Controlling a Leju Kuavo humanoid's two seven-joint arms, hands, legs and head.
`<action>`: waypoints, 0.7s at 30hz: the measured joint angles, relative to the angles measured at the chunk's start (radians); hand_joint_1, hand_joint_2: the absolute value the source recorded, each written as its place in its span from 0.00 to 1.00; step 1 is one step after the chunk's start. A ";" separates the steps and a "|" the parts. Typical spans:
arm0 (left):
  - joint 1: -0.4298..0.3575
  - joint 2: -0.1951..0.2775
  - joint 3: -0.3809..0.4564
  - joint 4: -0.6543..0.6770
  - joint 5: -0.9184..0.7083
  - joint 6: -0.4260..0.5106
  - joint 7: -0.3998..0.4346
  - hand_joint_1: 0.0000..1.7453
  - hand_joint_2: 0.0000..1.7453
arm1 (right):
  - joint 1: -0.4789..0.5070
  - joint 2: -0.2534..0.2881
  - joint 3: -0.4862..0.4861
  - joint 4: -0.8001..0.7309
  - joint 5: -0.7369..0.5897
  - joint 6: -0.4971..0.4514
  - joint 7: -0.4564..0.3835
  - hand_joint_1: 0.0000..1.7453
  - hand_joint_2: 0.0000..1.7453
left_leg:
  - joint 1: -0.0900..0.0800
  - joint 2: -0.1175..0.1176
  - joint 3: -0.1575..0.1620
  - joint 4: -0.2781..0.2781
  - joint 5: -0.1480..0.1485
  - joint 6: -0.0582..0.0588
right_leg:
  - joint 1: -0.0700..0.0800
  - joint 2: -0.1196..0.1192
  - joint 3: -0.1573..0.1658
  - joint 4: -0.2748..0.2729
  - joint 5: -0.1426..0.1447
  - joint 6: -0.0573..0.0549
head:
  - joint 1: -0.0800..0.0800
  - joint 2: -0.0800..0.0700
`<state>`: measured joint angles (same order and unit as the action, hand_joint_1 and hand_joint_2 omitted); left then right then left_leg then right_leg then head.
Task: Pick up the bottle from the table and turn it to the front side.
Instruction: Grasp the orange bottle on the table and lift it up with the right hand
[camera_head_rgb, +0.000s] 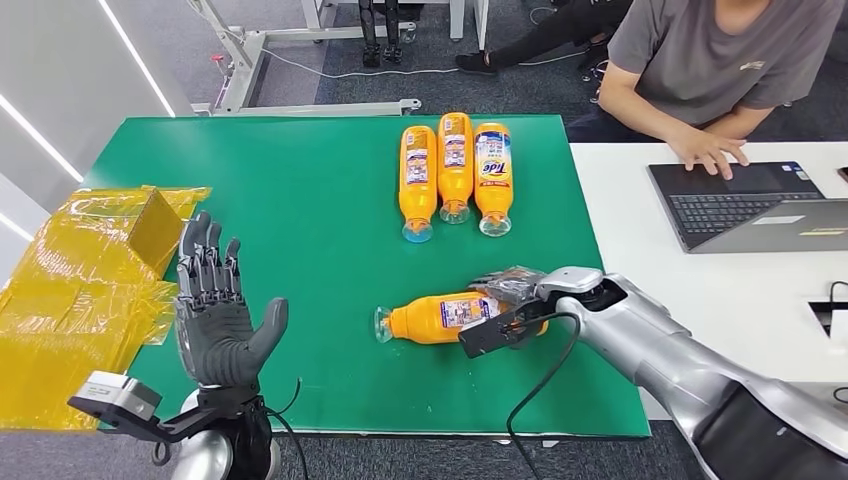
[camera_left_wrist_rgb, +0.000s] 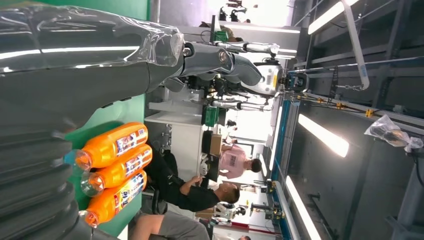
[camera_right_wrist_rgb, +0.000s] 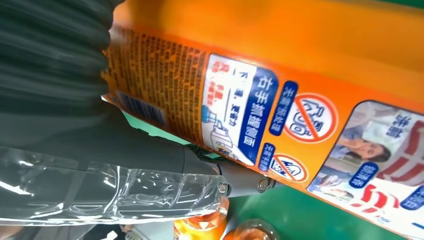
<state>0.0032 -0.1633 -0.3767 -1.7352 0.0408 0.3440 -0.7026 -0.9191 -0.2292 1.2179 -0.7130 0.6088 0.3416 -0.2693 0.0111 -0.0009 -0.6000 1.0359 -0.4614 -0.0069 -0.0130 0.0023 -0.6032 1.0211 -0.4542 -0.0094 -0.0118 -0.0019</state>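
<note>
Bottle not yet gripped on the desk, turn not yet done.
Nearest, the left hand (camera_head_rgb: 215, 320) is held up empty, fingers spread. Mid-desk (camera_head_rgb: 300, 210), the bottle (camera_head_rgb: 440, 318) lies on its side, flanked at its base end by the right hand (camera_head_rgb: 512, 295); back-label print is seen facing the wrist camera. Lift and turn are judged outstanding. Farther off, three bottles (camera_head_rgb: 455, 170) lie in a row.
</note>
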 joint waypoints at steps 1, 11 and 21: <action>0.000 0.000 0.000 0.000 0.000 -0.002 0.000 0.00 1.00 | 0.000 0.000 0.003 0.005 0.001 -0.015 0.000 0.57 1.00 | 0.000 0.000 0.000 0.000 0.000 0.000 | 0.000 0.000 0.000 0.000 0.000 0.000 | 0.000 0.000; 0.008 0.001 0.001 0.001 -0.002 -0.014 0.000 0.00 1.00 | 0.031 0.000 0.008 0.014 -0.002 -0.222 0.025 1.00 1.00 | 0.000 0.000 0.000 0.000 0.000 0.000 | 0.000 0.000 0.000 -0.001 0.000 0.000 | 0.000 0.000; 0.013 0.003 0.001 0.001 -0.003 -0.023 0.000 0.00 1.00 | 0.078 -0.001 -0.037 -0.005 -0.026 -0.306 0.038 1.00 1.00 | 0.000 0.001 0.001 0.000 0.000 0.000 | 0.000 0.001 0.000 0.000 0.000 0.000 | 0.000 0.000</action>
<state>0.0159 -0.1602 -0.3754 -1.7345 0.0374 0.3208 -0.7026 -0.8414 -0.2300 1.1805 -0.7175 0.5825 0.0351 -0.2312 0.0112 -0.0004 -0.5994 1.0360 -0.4615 -0.0067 -0.0130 0.0028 -0.6031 1.0208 -0.4542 -0.0094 -0.0118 -0.0019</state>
